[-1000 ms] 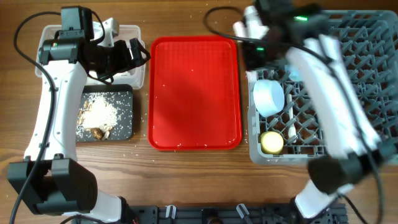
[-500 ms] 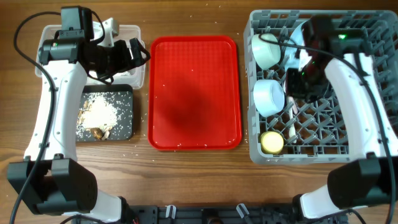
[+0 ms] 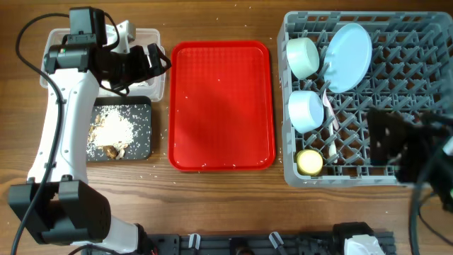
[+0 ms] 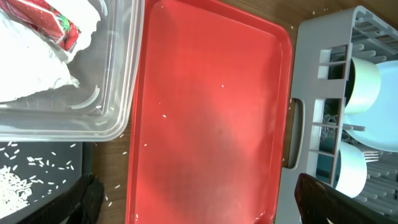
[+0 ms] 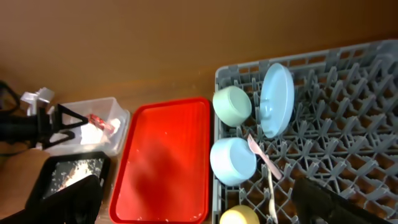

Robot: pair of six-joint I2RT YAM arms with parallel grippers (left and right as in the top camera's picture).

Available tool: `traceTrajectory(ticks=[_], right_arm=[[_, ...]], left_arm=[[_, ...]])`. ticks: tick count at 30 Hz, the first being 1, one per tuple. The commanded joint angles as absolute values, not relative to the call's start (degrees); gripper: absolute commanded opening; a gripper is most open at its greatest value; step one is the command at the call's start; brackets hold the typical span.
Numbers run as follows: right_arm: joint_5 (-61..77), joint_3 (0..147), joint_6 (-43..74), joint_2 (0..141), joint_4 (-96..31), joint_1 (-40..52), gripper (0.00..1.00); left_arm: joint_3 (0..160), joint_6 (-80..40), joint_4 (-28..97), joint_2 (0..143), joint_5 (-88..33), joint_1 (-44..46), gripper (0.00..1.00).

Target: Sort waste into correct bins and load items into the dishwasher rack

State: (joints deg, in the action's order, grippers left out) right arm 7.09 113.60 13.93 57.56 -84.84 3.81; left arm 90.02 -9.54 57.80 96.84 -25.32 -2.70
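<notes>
"The left gripper [image 4: 202, 199], is it holding anything?"

"No. Its two fingers are spread wide with nothing between them. It hangs over the right end of the clear tub [image 3: 152, 34], at the far left of the table."

"What's in the tub?"

"The crumpled napkin [image 4: 31, 68], with the red-and-white wrapper [image 4: 53, 22] lying on it."

"And the right gripper [image 5: 199, 199]?"

"Spread wide too, and bare. That arm is a blur over the near right side of the grey rack [image 3: 410, 71]."

"What's beside the tub?"

"The black tray [image 3: 141, 145] sits just on its near side, with rice crumbs [image 3: 113, 127] inside. The red tray [image 3: 221, 106] lies in the middle."

"And the dishes?"

"In the rack's left part. The plate [image 3: 350, 55] stands on edge at the far side, with one bowl [image 3: 303, 57] just left of it. The other bowl [image 3: 306, 110] is nearer, and the yellow cup [image 3: 309, 161] is by the near left corner. The white fork and spoon [image 3: 328, 117] lie among the pegs, right of the nearer bowl."
</notes>
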Motion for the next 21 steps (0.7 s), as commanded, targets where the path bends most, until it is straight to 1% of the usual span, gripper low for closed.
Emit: traceTrajectory(ticks=[1, 4, 5, 8, 10, 14, 16, 18, 21], right_arm=[[1.04, 113.16, 15.03, 54.74, -86.59, 3.95, 1.00], [-3.51, 110.83, 14.92, 54.85, -86.83, 3.95, 1.00], [-3.64, 108.38, 12.78, 54.63, -84.51, 3.92, 1.00], [-1.91, 98.21, 2.85, 53.21, -71.26, 3.88, 1.00], [-1.43, 87.05, -2.66, 50.94, -59.33, 3.88, 1.00], [2.42, 61.08, -2.79, 42.92, -35.20, 3.88, 1.00], [5.52, 49.60, -2.79, 37.74, -25.28, 3.75, 1.00], [7.79, 37.69, -1.48, 31.33, -16.67, 2.72, 1.00], [7.77, 23.03, 1.69, 21.76, -9.47, 1.52, 1.00]], left_arm=[[90.83, -9.45, 57.71, 96.12, -25.39, -2.74, 1.00], [90.83, -9.45, 57.71, 96.12, -25.39, -2.74, 1.00], [90.83, -9.45, 57.71, 96.12, -25.39, -2.74, 1.00], [90.80, -9.45, 57.71, 96.12, -25.39, -2.74, 1.00], [90.83, -9.45, 57.71, 96.12, -25.39, -2.74, 1.00], [90.83, -9.45, 57.71, 96.12, -25.39, -2.74, 1.00], [90.83, -9.45, 57.71, 96.12, -25.39, -2.74, 1.00], [90.83, -9.45, 57.71, 96.12, -25.39, -2.74, 1.00], [90.83, -9.45, 57.71, 96.12, -25.39, -2.74, 1.00]])
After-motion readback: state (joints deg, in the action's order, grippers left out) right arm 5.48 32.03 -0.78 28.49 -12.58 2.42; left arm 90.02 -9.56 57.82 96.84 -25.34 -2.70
